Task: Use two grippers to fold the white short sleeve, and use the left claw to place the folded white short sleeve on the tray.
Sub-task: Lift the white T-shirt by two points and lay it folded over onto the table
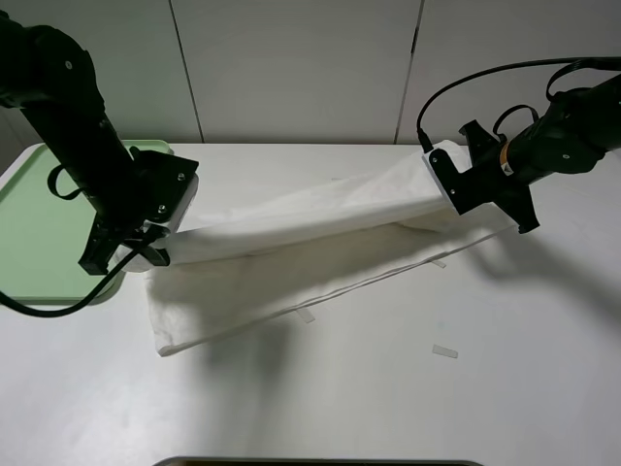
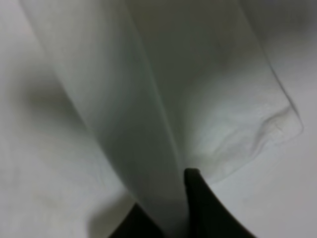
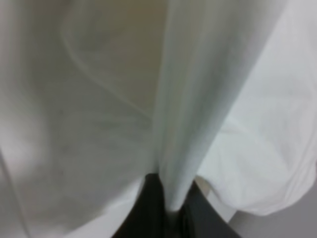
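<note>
The white short sleeve [image 1: 310,218] stretches as a long band between both arms, its upper fold lifted off the table and its lower layer lying flat. My left gripper [image 1: 160,233] is shut on the shirt's left end beside the tray [image 1: 39,223]. My right gripper [image 1: 441,170] is shut on the right end, raised above the table. In the left wrist view the cloth [image 2: 163,99] runs up from between the black fingers [image 2: 198,198]. Close up in the right wrist view, a pinched fold of fabric [image 3: 198,99] rises from the fingers [image 3: 153,203].
The light-green tray lies at the table's left edge, partly under the left arm. Small pale tape strips [image 1: 444,351] lie on the white table in front of the shirt, another [image 1: 305,316] near the shirt's front edge. A dark object's edge [image 1: 320,462] shows at the bottom.
</note>
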Available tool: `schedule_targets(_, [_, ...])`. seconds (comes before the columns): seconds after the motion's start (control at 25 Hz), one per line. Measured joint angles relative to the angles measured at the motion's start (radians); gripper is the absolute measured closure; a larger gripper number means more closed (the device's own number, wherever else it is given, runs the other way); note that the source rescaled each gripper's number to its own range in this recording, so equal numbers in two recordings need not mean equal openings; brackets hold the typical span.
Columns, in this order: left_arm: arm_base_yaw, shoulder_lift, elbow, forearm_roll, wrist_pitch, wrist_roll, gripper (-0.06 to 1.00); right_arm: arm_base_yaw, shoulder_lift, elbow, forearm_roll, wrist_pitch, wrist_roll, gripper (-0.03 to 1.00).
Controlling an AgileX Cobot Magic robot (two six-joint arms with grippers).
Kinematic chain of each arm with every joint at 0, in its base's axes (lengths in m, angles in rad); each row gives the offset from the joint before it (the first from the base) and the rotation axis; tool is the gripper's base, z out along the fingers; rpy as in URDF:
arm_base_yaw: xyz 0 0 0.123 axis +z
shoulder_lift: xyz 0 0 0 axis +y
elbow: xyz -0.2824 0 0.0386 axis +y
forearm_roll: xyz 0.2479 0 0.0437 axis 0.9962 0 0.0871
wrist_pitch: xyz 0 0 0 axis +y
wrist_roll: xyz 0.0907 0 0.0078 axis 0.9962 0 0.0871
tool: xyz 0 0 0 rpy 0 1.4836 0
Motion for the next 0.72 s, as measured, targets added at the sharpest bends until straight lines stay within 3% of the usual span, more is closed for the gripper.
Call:
schedule_targets(0.36, [-0.009,0.000,0.058,-0.006,-0.031,0.001,0.91,0.000,0.000,0.031,0.010,0.016,0.000,0.97])
schedule_targets(0.52, [-0.009,0.000,0.067,-0.009,-0.005,0.003,0.72,0.000,0.000,0.032,0.107,0.057,0.000,0.96])
schedule_targets(0.64, [-0.009,0.000,0.068,-0.009,0.002,0.003,0.62,0.000,0.000,0.032,0.147,0.084,0.000,0.86])
schedule_targets(0.72, [-0.009,0.000,0.069,-0.014,0.010,0.003,0.54,-0.001,0.000,0.032,0.165,0.089,0.000,0.69])
